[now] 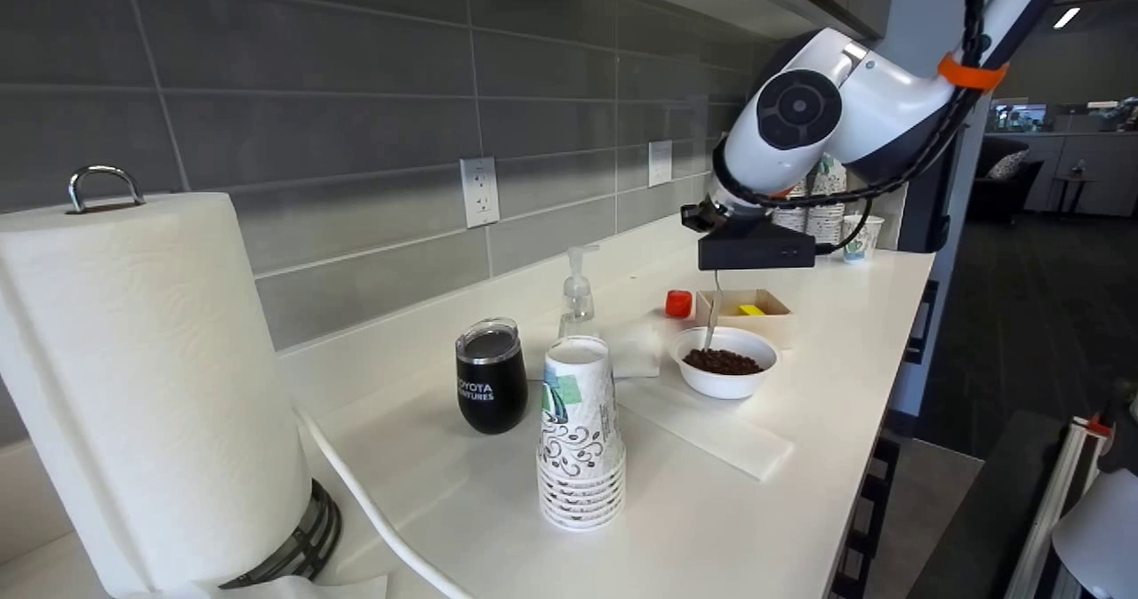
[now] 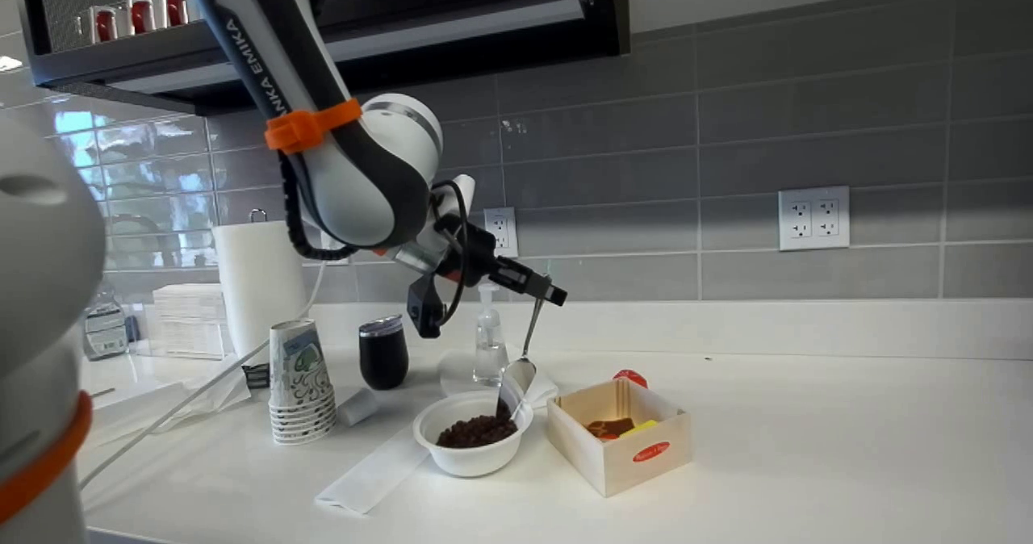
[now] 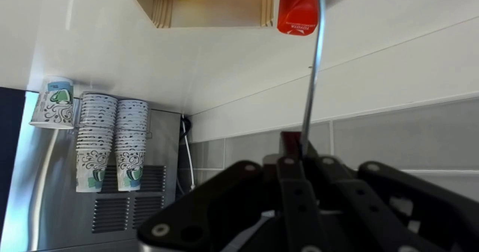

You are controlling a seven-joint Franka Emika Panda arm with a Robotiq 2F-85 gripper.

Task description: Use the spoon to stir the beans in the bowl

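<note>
A thin metal spoon leans nearly upright, its lower end down in the white bowl at the beans' edge. My gripper is shut on the upper end of its handle, well above the bowl. From the wrist, the spoon handle rises from between the fingertips of the gripper and leaves the top of the view. Dark brown beans lie heaped in the bowl, which stands on the counter in both exterior views. In the wrist view neither bowl nor beans can be seen.
Close beside the bowl is a wooden box with a yellow piece inside. A red object lies behind it. Stacked paper cups, a black tumbler, a soap pump and a paper towel roll also stand here.
</note>
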